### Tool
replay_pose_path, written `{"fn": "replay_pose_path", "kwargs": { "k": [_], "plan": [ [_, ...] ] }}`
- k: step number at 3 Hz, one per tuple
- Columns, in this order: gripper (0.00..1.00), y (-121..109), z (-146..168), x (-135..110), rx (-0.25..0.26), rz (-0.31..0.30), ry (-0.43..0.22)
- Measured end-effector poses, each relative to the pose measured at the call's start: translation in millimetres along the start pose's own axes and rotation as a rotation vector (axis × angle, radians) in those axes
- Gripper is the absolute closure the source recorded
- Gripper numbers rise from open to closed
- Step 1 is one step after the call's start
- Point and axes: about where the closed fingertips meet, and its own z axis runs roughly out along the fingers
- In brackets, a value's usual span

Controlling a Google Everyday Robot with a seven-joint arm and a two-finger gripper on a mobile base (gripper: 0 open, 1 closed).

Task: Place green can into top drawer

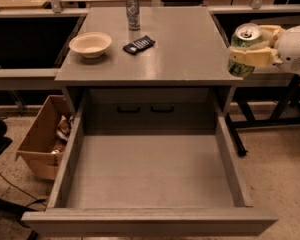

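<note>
Evidently the gripper (pixel 248 48), at right beside the worktop (pixel 190 49), has its fingers (pixel 257 59) clamped around the upright green can (pixel 246 35), ready for the open top drawer (pixel 150 220).

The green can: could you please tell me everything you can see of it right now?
The green can is a drink can with a mottled green body and a silver top with a pull tab, seemingly metal. It is held roughly upright in the air, just past the cabinet top's front corner at the picture's right, not over the open top drawer. The gripper is shut on it, one cream finger crossing its middle.
</note>
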Motion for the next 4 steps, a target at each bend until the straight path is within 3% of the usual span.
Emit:
{"fn": "replay_pose_path", "kwargs": {
  "k": [1, 2, 3, 4],
  "plan": [
    [1.00, 21, 1, 0, -0.079, -0.002, 0.006],
    [1.00, 20, 2, 0, -0.077, -0.001, 0.005],
    [1.00, 66, 44, 20, -0.129, 0.058, -0.022],
    [1.00, 129, 101, 46, -0.210, 0.139, -0.046]
  ]
}}
